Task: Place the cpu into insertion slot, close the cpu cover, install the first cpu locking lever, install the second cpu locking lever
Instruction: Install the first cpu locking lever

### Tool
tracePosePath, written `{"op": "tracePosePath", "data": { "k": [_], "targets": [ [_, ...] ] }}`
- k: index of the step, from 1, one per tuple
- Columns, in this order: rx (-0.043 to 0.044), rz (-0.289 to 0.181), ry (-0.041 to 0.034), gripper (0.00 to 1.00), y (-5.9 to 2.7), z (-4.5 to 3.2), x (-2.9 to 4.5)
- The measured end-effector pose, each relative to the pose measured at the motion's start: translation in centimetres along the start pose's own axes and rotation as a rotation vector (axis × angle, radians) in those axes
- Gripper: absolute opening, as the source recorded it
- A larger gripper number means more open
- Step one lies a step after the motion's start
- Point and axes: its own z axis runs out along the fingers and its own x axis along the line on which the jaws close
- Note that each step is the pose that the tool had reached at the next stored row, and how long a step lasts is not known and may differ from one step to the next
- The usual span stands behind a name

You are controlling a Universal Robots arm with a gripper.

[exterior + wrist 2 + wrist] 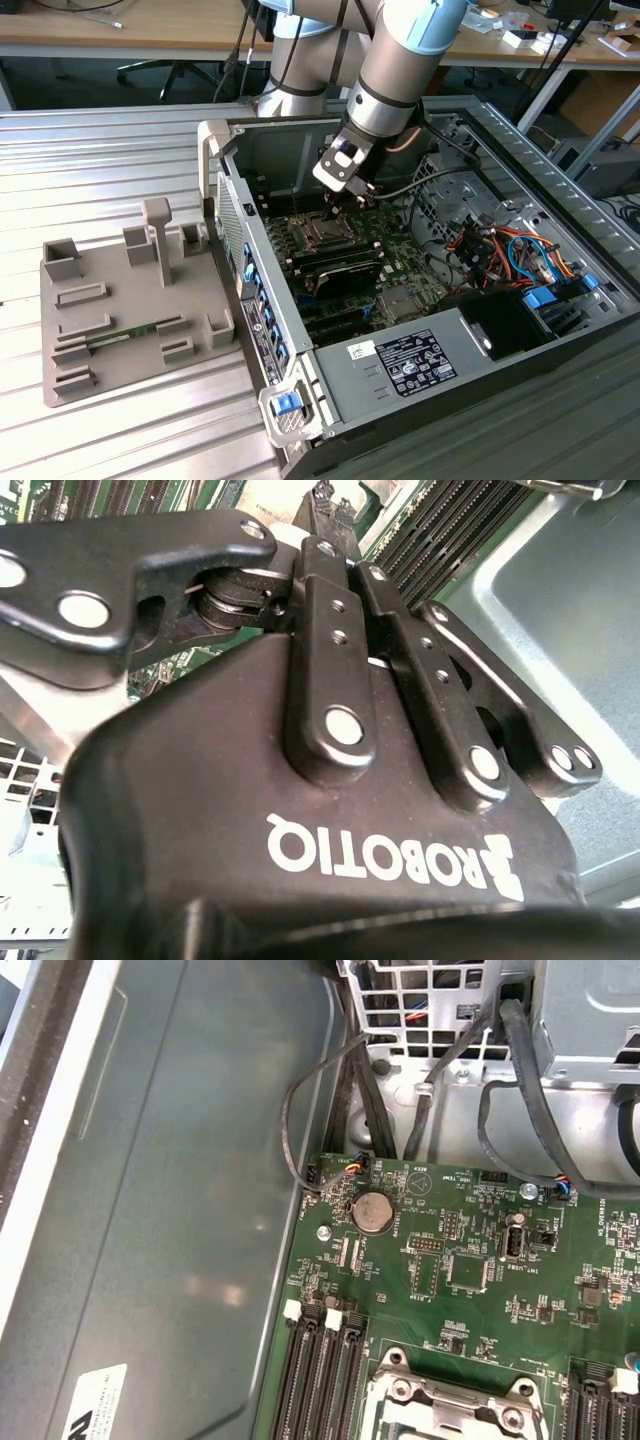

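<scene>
Ribbed metal table (pixel 100 170) carried an open PC case (pixel 245 290), with a grey fixture tray (pixel 70 350) just beside it on the exterior view's left. The arm (pixel 400 60) reached down into the case over the green board (pixel 440 1260). The gripper (pixel 357 197) had its fingers pinched together, tips hanging close to the silver-rimmed insertion slot (pixel 322 232).

Half the insertion slot (pixel 452 1408) beyond frame

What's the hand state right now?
Hand: closed, nothing visibly held, near the insertion slot.
</scene>
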Motion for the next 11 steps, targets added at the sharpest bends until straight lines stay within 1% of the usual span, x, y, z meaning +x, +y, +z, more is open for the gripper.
{"op": "tracePosePath", "data": {
  "k": [3, 5, 11],
  "targets": [
    [0.0001, -0.003, -0.0002, 0.10, 0.00, 0.00, 0.00],
    [0.0006, -0.013, -0.0010, 0.10, 0.00, 0.00, 0.00],
    [0.0009, -0.018, -0.0013, 0.10, 0.00, 0.00, 0.00]
  ]
}}
